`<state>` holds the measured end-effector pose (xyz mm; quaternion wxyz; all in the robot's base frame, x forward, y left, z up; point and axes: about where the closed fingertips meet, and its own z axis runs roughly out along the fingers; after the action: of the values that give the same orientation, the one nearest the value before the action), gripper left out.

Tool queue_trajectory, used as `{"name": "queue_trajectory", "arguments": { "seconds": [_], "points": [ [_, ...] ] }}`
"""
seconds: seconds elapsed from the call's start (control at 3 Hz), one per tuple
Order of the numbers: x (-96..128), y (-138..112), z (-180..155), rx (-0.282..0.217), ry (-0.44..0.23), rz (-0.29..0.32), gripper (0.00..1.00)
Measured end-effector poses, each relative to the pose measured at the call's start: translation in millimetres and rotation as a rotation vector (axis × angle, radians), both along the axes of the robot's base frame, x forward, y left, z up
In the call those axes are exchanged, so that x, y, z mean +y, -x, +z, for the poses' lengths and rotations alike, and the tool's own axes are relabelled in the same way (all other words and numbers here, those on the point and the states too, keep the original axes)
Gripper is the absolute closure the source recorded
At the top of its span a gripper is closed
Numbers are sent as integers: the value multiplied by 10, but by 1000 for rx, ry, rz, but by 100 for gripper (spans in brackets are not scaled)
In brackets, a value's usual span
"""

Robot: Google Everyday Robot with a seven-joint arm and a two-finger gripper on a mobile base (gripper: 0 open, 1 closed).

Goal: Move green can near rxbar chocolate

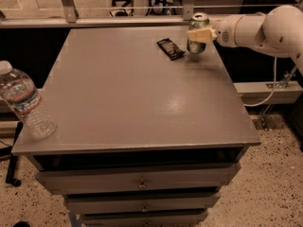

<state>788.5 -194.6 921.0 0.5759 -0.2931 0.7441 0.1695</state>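
Releasing the green can (195,47) at the far right corner of the grey table (142,103), gripper (197,34) sitting at mid-can height, fingers opening at its sides, can standing upright just right of the rxbar chocolate (170,48), bar lying flat, water bottle (26,103) standing well apart at the near left edge.

pincer (197,34) releasing green can (195,46), far right of table (142,103) | covers can's middle | arm (265,30) cut off (right edge)
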Motion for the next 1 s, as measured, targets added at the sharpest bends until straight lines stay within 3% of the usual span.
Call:
{"name": "queue_trajectory", "arguments": {
  "seconds": [1.0],
  "points": [
    [60, -12, -169, 16, 2, 5, 0]
  ]
}}
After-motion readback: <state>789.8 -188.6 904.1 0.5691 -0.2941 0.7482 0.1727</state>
